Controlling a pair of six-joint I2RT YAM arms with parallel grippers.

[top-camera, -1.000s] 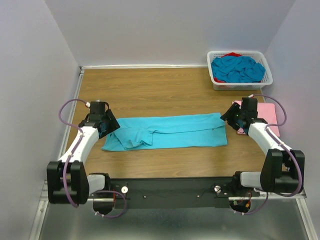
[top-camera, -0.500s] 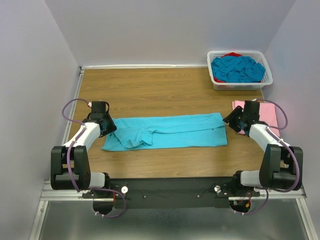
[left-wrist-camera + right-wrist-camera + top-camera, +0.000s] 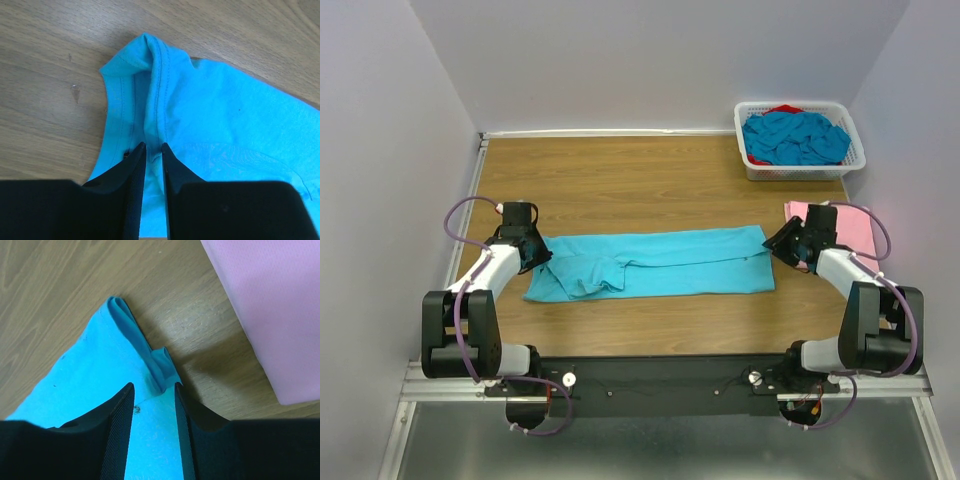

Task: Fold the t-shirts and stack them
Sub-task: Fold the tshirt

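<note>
Between the left claw (image 3: 542, 260) and the right claw (image 3: 777, 243), seen from overhead, a turquoise t-shirt (image 3: 660, 262) lies flat on the wooden table (image 3: 620, 180). It is folded into a long band, and each short end reaches one claw. Just past the right claw, on its outer side, sits a pink t-shirt (image 3: 860, 225), folded flat. Well beyond that same claw, at the table's far corner, stands a white lattice basket (image 3: 800, 172). It holds a heap of turquoise shirts (image 3: 795, 138), with a scrap of red cloth (image 3: 783, 108) at the back. From this height I cannot tell how wide either claw stands.

Ahead of the left claw (image 3: 153, 148), in its own wrist view, the turquoise t-shirt (image 3: 225, 115) ends in a stitched hem bunched into a ridge. The ridge runs straight back between the two black fingers (image 3: 131, 190), which stand narrow and straddle it, with cloth filling the slit. Bare table (image 3: 50, 75) lies left of the ridge and beyond it.

Under the right claw (image 3: 154, 388), in the right wrist view, lies a corner of the turquoise t-shirt (image 3: 90, 375). The fingers (image 3: 117, 430) stand partly apart, one on either side of a small rolled fold of hem — straddling it, not squeezing it. Up and to the right of this claw lies the pink t-shirt (image 3: 270, 305), apart from the turquoise one, with bare table (image 3: 60, 290) between them.
</note>
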